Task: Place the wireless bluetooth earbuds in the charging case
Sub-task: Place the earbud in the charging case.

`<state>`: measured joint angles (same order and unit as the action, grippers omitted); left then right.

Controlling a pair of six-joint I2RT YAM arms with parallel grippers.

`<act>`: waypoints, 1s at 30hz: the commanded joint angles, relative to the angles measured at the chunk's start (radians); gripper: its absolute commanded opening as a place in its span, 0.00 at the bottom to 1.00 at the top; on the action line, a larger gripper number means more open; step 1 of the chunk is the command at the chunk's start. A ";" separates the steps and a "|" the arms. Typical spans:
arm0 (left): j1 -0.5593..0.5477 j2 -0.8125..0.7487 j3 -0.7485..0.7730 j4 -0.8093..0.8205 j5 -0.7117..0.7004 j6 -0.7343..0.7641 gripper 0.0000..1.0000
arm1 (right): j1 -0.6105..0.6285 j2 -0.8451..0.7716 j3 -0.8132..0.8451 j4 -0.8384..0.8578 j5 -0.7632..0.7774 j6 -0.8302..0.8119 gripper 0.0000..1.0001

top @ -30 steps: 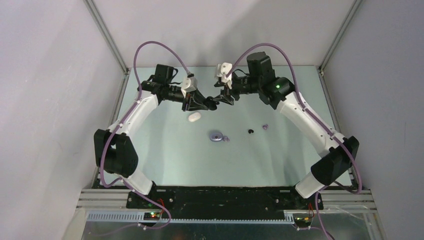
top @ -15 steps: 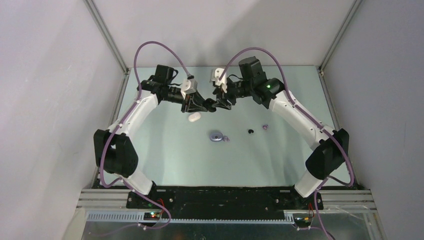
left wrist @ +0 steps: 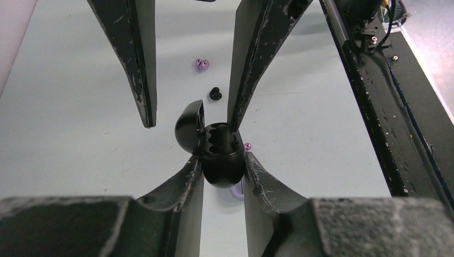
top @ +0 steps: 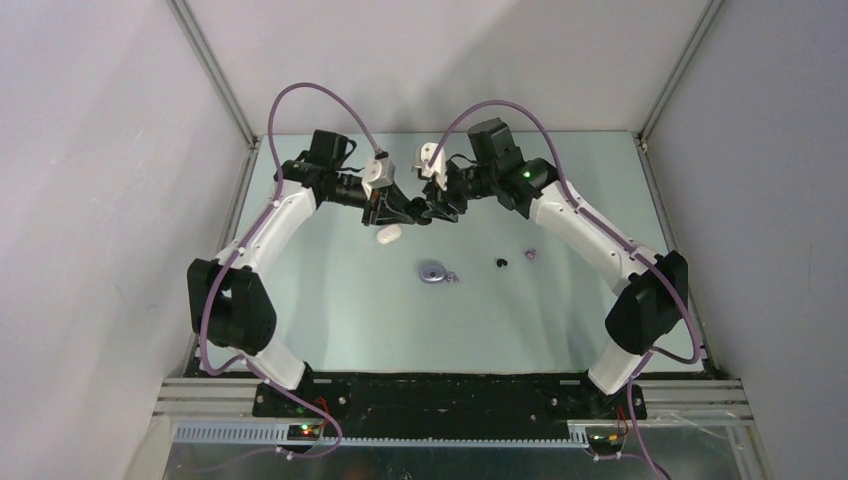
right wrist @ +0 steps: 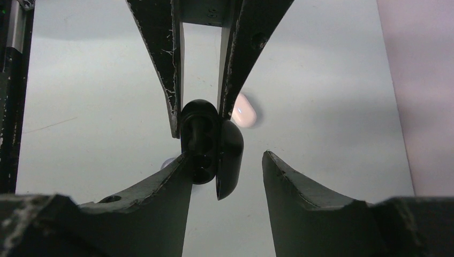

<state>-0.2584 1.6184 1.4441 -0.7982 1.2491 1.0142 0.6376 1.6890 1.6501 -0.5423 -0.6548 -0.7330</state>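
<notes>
A black charging case (left wrist: 220,160) with its lid (left wrist: 188,127) swung open is clamped in my left gripper (left wrist: 223,159), held above the table at the back (top: 425,211). My right gripper (right wrist: 225,156) meets it head-on, open, its fingers straddling the case (right wrist: 202,140) and lid (right wrist: 229,155). One right finger (left wrist: 251,69) has its tip at the case's open pockets. Whether an earbud sits in the pockets I cannot tell. A loose black earbud (top: 501,262) and a lavender earbud (top: 530,254) lie on the table to the right.
A lavender case (top: 432,271) with a small lavender bud (top: 453,278) beside it lies mid-table. A white case (top: 388,234) rests under the left gripper. Metal frame rails run along both sides of the table.
The right arm has come down beside the left gripper, bringing its fingers around the held black case. The left arm has stayed still.
</notes>
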 commanded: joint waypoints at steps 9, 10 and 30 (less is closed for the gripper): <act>0.005 -0.030 0.039 0.001 0.018 0.027 0.00 | 0.019 0.021 0.008 0.040 0.035 -0.011 0.53; 0.005 -0.030 0.040 0.001 0.018 0.028 0.00 | 0.022 0.024 0.010 0.040 0.036 -0.013 0.53; 0.007 -0.029 0.023 0.052 -0.018 -0.019 0.00 | 0.012 -0.037 0.042 -0.094 -0.018 -0.098 0.58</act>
<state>-0.2527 1.6184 1.4441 -0.8150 1.1980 1.0245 0.6678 1.7184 1.6588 -0.5999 -0.6083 -0.8162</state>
